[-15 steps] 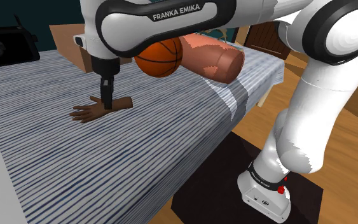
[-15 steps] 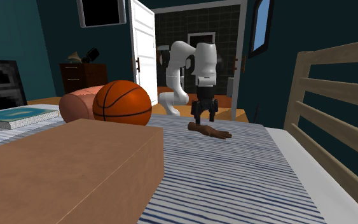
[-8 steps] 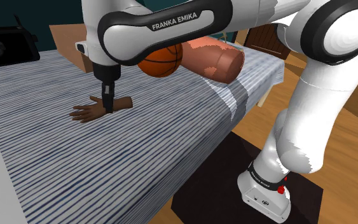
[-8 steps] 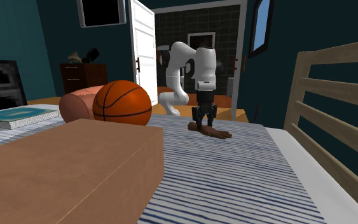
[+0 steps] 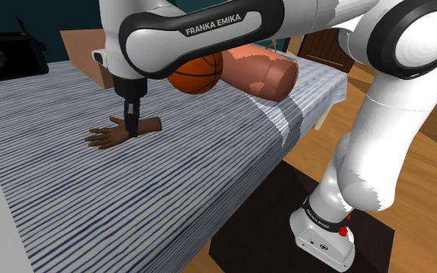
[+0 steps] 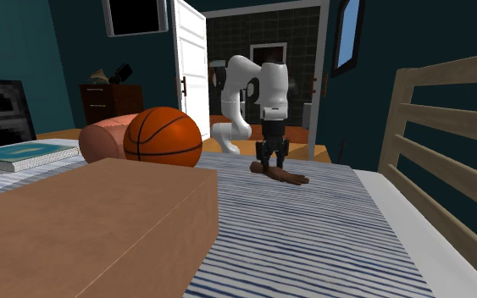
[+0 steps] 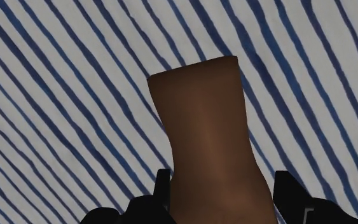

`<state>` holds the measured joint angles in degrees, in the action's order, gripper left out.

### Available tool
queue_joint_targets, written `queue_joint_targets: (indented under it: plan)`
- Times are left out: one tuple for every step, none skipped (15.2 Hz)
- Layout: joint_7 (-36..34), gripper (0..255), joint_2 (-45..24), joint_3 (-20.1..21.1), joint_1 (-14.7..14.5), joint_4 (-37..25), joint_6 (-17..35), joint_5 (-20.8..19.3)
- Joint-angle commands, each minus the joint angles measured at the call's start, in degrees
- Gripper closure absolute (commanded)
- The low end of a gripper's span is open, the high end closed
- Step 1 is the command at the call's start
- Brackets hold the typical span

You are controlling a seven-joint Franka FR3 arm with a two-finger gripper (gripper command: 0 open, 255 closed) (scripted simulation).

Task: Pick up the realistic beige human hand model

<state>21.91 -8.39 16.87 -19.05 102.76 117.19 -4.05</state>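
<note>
The hand model (image 5: 106, 137) is dark brown and lies flat on the blue-and-white striped bed cover (image 5: 139, 198), fingers toward the shoulder view's left. My black gripper (image 5: 132, 132) comes straight down on its wrist end and is shut on it. In the wrist view the two fingers (image 7: 163, 183) press against both sides of the brown wrist (image 7: 203, 133), with my gripper (image 7: 224, 184) low over the cover. From the second exterior view, the gripper (image 6: 268, 166) stands upright over the hand model (image 6: 287, 177), which still rests on the bed.
An orange basketball (image 5: 195, 71) and a pinkish-brown bolster (image 5: 261, 74) lie behind the arm. A brown box (image 6: 84, 229) and a book (image 6: 24, 154) sit on the bed, a wooden headboard (image 6: 448, 144) at its end. The bed edge drops to the wooden floor near the stand.
The fingers stood apart around the wrist a second ago and have since closed on it. Nothing has moved in the last half second.
</note>
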Motion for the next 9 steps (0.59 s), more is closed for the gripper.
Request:
queue_joint_targets:
  plan:
    - [0.1, 255, 0.2, 0.0, 0.0, -0.9, -1.1, 0.1]
    - [0.1, 255, 0.3, 0.0, 0.0, -1.5, -1.9, 0.2]
    - [0.2, 255, 0.5, 0.1, 0.0, -2.1, -2.6, 0.2]
    - [0.2, 255, 0.6, 0.1, 0.0, -2.8, -3.3, 0.3]
    - [0.3, 255, 0.6, 0.1, 0.0, -3.4, -4.1, 0.3]
    - [0.3, 255, 0.7, 0.1, 0.0, -4.1, -4.8, 0.4]
    - [0.4, 255, 0.8, 0.1, 0.0, -4.8, -5.6, 0.4]
    - [0.4, 255, 0.8, 0.1, 0.0, -5.5, -6.3, 0.4]
    - [0.4, 255, 0.9, 0.1, 0.0, -6.2, -7.1, 0.5]
